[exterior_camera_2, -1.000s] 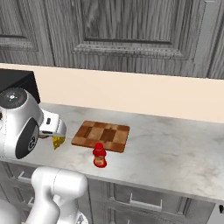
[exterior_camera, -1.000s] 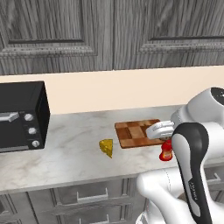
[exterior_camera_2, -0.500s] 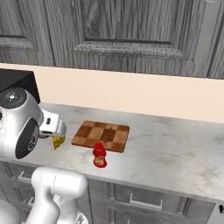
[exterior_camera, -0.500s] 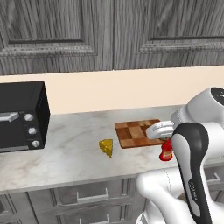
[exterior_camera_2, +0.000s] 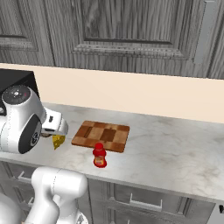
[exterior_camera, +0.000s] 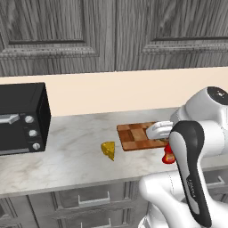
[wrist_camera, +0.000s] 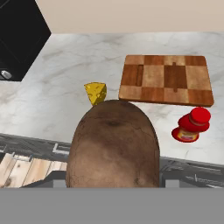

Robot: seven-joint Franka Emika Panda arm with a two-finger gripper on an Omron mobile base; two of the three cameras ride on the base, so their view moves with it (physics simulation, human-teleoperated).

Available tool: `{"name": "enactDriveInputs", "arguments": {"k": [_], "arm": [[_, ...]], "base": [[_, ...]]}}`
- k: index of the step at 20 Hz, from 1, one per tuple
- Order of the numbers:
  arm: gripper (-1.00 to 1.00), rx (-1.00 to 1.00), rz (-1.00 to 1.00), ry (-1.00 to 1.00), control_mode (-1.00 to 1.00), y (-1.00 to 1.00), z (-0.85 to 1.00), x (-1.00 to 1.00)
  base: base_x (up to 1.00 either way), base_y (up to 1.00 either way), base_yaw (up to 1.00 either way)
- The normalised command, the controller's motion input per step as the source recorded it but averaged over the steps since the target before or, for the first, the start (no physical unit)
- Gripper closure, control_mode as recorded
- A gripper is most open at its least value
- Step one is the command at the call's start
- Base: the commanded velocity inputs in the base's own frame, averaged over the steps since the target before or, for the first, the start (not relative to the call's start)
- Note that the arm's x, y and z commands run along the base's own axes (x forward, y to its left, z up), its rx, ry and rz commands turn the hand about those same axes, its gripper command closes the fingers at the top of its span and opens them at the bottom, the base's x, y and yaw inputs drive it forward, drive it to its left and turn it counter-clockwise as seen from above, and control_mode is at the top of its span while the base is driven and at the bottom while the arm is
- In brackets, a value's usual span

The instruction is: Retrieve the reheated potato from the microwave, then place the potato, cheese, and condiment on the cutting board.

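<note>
We carry the potato [wrist_camera: 113, 144] clamped in our gripper [wrist_camera: 114, 186] above the counter [wrist_camera: 57, 87], since the cutting board [wrist_camera: 165, 79] beside cheese [wrist_camera: 96, 92] and condiment [wrist_camera: 190, 125] is its destination.

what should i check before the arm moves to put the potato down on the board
1. Potato in the gripper: ok, it sits right in front of the hand camera, off the counter.
2. Cutting board bare: ok, no item lies on its checkered top.
3. Cheese off the board: ok, it sits on the counter left of the board, apart from it.
4. Condiment upright: ok, it stands in front of the board near the counter edge.
5. Finger contact on the potato: cannot tell, the potato hides the fingertips.
</note>
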Motion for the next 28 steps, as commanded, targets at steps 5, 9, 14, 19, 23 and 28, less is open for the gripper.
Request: {"name": "enactDriveInputs", "arguments": {"k": [5,9,14,19,23,28], "arm": [[1.0,-0.02,-0.01,-0.1,-1.0,-0.02,-0.25,0.39],[1.0,-0.01,0.0,-0.15,-1.0,-0.11,-0.27,0.26],[1.0,0.0,0.0,0.14,-1.0,-0.12,-0.12,0.52],[1.0,0.0,0.0,0.29,-1.0,-0.1,-0.09,0.48],[1.0,-0.01,0.0,0.03,-1.0,0.04,-0.41,0.31],[1.0,-0.05,0.0,-0.05,-1.0,0.0,-0.43,0.31]], "base": [[0.0,0.0,0.0],[0.0,0.0,0.0],[0.0,0.0,0.0],[0.0,0.0,0.0],[0.0,0.0,0.0],[0.0,0.0,0.0]]}}
